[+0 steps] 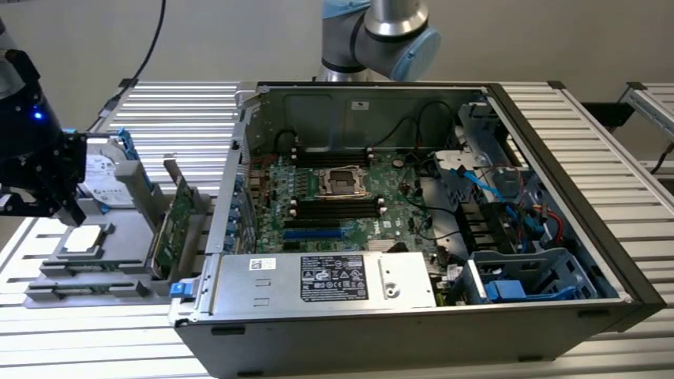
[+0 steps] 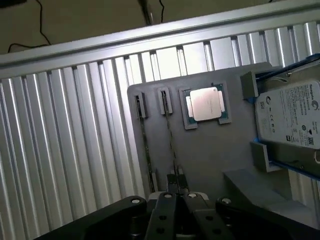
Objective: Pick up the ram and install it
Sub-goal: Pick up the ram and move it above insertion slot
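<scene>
Hovering at the exterior view's left, gripper (image 1: 47,207) over gray tray (image 1: 116,237) beside computer case (image 1: 348,110) | wrist view: gripper (image 2: 175,181) above tray slot; ram (image 2: 171,145) seemingly the thin edge-on strip there, near CPU (image 2: 205,103) | grip: empty

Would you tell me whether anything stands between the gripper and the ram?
Nothing visible does. In the wrist view the gripper is lined up over the ram, which stands on edge in a slot of the gray tray. The CPU and the hard drive sit off to one side.
</scene>
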Available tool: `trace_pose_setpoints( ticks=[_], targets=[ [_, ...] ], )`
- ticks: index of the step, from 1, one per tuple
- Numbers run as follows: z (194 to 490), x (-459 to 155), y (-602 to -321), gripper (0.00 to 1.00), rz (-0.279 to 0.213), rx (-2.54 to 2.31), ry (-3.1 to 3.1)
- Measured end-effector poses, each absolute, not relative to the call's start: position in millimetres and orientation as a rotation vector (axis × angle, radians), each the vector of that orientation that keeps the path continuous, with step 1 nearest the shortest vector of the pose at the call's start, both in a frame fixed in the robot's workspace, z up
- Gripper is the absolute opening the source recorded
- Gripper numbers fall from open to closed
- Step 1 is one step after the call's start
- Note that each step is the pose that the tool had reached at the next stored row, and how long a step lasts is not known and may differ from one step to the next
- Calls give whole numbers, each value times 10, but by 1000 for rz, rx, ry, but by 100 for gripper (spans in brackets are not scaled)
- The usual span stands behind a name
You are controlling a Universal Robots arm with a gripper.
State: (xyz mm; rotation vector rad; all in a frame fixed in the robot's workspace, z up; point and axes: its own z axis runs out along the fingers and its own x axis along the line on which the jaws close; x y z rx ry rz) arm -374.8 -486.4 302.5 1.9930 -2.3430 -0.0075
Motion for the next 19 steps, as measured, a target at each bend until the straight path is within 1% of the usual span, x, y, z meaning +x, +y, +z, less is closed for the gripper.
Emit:
trace_pose_setpoints(
  ticks=[9, 10, 11, 12, 13, 14, 19],
  targets=[
    [3011, -3749, -4864, 11, -3, 2090, -2257],
    [3011, -3749, -4864, 16, -3, 2090, -2257],
    [3011, -3749, -4864, 16, -3, 2090, -2257],
    [3010, -3750, -4865, 22, -3, 2090, -2257],
    [3009, -3751, -4868, 22, -3, 2090, -2257],
    [3001, -3757, -4874, 30, -3, 2091, -2256],
    [2925, -3774, -4930, 30, -14, 2126, -2233]
  ],
)
